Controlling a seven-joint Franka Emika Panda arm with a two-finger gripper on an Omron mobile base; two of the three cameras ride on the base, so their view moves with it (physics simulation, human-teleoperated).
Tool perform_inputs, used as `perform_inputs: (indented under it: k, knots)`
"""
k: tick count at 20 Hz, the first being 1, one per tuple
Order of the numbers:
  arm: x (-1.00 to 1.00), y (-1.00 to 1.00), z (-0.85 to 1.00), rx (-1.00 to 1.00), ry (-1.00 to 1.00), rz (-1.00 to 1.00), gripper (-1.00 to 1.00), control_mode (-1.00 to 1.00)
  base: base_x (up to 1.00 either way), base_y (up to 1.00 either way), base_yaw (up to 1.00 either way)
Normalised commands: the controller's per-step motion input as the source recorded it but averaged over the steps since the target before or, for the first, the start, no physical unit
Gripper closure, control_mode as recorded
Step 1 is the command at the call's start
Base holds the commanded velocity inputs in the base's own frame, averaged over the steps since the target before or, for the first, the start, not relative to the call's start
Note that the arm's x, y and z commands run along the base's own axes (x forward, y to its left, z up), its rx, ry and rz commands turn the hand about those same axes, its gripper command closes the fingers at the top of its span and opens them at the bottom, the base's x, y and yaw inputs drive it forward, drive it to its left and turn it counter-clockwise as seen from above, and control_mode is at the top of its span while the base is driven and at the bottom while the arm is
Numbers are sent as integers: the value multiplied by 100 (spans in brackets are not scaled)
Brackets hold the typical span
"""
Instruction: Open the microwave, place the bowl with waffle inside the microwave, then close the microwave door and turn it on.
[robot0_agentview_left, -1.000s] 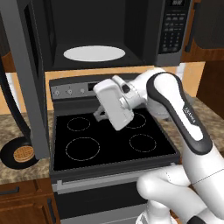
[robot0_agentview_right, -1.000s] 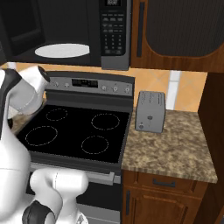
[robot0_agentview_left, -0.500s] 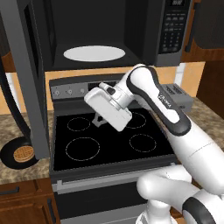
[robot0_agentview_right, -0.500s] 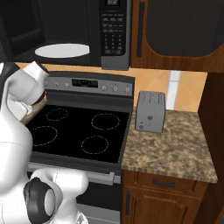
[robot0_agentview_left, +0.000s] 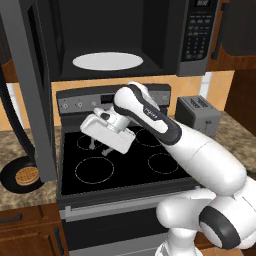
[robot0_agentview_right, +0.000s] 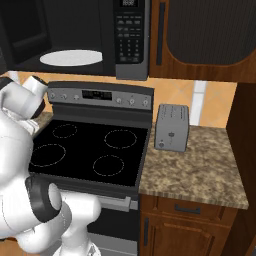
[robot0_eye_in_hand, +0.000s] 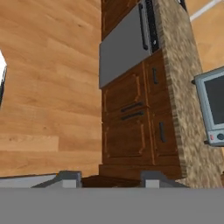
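I see the black bowl (robot0_agentview_left: 23, 174) on the speckled countertop (robot0_agentview_left: 15, 195) left of the stove (robot0_agentview_left: 120, 160), the golden grid-patterned waffle (robot0_agentview_left: 26, 176) inside it. The microwave door (robot0_agentview_left: 30, 85) hangs open, its white turntable plate (robot0_agentview_left: 107, 61) bare. My gripper (robot0_agentview_left: 97, 145) hovers over the black cooktop; its fingers are spread wide apart. A toaster (robot0_agentview_right: 171, 127) sits right.
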Motion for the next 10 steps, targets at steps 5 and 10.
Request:
perform_inputs:
  k: [5,10]
  knots:
    - [47,42,-36,0,-7,11,-100,-100,0,0,0]
    - [50,67,-33,-4,-1,10,-100,-100,0,0,0]
